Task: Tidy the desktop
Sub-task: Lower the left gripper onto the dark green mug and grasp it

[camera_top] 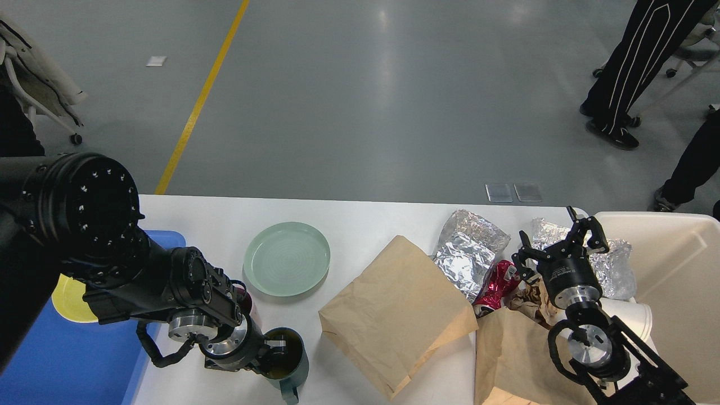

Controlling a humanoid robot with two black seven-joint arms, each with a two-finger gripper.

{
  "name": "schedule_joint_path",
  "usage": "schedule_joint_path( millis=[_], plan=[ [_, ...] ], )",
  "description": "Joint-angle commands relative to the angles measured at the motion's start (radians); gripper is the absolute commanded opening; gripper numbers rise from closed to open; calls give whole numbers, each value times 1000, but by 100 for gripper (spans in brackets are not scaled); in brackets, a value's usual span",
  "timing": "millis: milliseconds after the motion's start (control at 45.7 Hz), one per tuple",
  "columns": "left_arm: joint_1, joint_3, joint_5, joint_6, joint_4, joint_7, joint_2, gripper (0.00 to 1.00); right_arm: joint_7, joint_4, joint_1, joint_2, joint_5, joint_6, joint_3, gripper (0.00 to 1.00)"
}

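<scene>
The white desktop [360, 216] carries a pale green plate [287, 257], a dark green mug [288, 363], two brown paper bags [396, 312] [514, 354], two crumpled foil pieces [467, 250] [613, 264] and a red wrapper [498, 284]. My left gripper [271, 358] is at the mug's left rim, with one finger inside the rim and one outside, closed on it. My right gripper [562, 236] is open with its fingers spread, above the crumpled trash between the foil pieces.
A blue tray [56, 360] holding a yellow plate [70, 298] lies at the left edge. A cream bin [675, 270] stands at the right. A white cup [633, 318] lies by the bin. A maroon object [245, 297] sits behind my left wrist. People stand at the far right.
</scene>
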State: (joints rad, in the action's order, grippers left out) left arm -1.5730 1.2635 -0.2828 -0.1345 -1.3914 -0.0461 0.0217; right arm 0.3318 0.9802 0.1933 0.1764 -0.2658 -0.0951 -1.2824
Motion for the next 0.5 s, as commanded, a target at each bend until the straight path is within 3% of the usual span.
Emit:
schedule_joint_path(
  millis=[0, 153, 482],
  plan=[
    [1, -3, 7, 1, 2, -50, 1, 0, 0, 0, 0, 0, 0, 0, 0, 100],
    [-1, -3, 8, -8, 0, -70, 0, 0, 1, 0, 0, 0, 0, 0, 0, 100],
    [-27, 5, 24, -65, -14, -70, -9, 0, 0, 0, 0, 0, 0, 0, 0, 100]
  ],
)
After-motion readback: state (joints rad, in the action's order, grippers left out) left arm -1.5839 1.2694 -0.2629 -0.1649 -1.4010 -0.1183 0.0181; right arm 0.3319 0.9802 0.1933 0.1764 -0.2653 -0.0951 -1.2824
